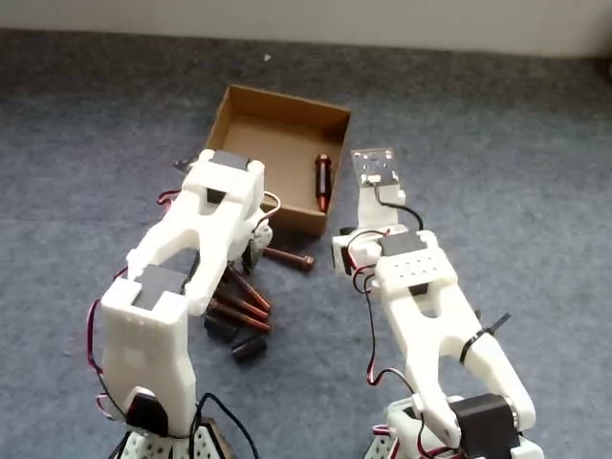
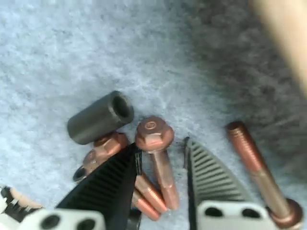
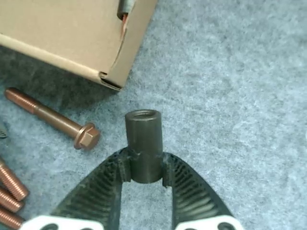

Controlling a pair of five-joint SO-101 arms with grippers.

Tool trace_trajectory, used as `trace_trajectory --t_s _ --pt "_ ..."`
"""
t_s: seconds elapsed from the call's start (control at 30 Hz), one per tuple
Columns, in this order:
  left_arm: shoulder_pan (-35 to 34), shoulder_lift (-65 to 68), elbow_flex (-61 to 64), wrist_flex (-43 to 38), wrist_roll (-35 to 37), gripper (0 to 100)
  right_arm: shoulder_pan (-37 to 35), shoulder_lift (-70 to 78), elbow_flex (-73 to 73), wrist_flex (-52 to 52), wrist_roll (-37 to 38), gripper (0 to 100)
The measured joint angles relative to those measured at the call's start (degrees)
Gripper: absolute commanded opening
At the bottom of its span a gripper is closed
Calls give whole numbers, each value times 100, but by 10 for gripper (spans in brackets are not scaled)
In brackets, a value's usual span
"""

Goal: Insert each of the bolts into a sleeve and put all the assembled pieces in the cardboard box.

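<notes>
Right hand (image 3: 145, 165) clamped on dark sleeve (image 3: 144, 130) near cardboard box (image 3: 72, 33) corner. Left hand (image 2: 161, 146) part-open, fingers either side of copper bolt (image 2: 154, 135).

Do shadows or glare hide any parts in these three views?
High view: soft even light, no glare; bolts lie shaded under the left arm. Left wrist view: carpet darkens beside the cardboard box. Right wrist view: box shadow touches one bolt; the sleeve in the right gripper is evenly lit.
</notes>
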State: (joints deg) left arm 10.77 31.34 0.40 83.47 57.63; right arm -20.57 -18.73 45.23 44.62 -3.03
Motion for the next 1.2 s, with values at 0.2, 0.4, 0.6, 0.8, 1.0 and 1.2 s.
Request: trace_trajectory --t_s 0.2,0.4,0.6,0.8,1.0,1.2 --pt "44 35 -123 -44 35 4 -9 0 0 0 0 5" --pt "44 -211 -35 -18 35 5 -9 0 0 0 0 5" --pt "44 -1064 35 211 26 5 -9 0 0 0 0 5" --pt "44 -2040 378 229 -255 5 -9 0 0 0 0 5" --pt "44 -3156 993 97 -677 5 -9 0 0 0 0 5" --pt "44 -4396 2163 -853 -1002 5 -9 0 0 0 0 5"
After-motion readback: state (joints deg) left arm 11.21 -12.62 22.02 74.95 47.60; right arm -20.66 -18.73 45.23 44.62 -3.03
